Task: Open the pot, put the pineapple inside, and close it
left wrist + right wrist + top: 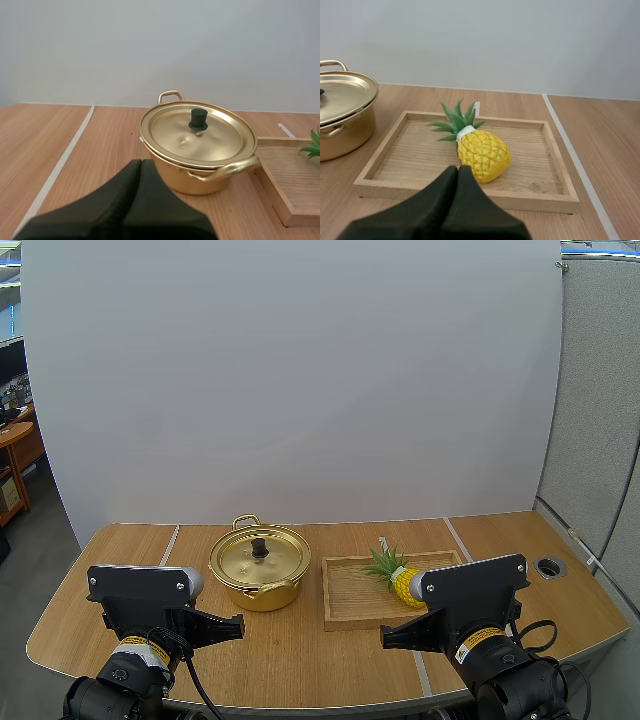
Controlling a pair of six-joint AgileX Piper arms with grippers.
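Left arm pose: left hand (238, 624) sits low over the near-left tabletop (300, 655), pointing forward, near side of the pot (258, 585).
Left hand state: fingers pressed together in one dark wedge, nothing between them.
Right arm pose: right hand (386, 640) sits low at the near right, pointing forward, near side of the wooden tray (350, 608).
Right hand state: fingers closed flat on each other, holding nothing.
Pot: gold, mid-tabletop, just left of the tray; lid (240, 562) seated on it, black knob (259, 545) upright at its centre.
Pineapple (482, 155): lies on its side in the tray, leaves to the far left, well apart from the left hand.
Hidden, high view: the right arm's housing covers part of the yellow fruit; the leaves and a strip of the body are clear. Both arm bases are cut off at the near edge.
Cut off, wrist views: the left wrist view has one tray corner and a few leaf tips; the right wrist view has part of the pot.
Extra detail: the right wrist view gives the whole fruit and the tray floor; the left wrist view gives the lid's dimpled top and both pot handles.
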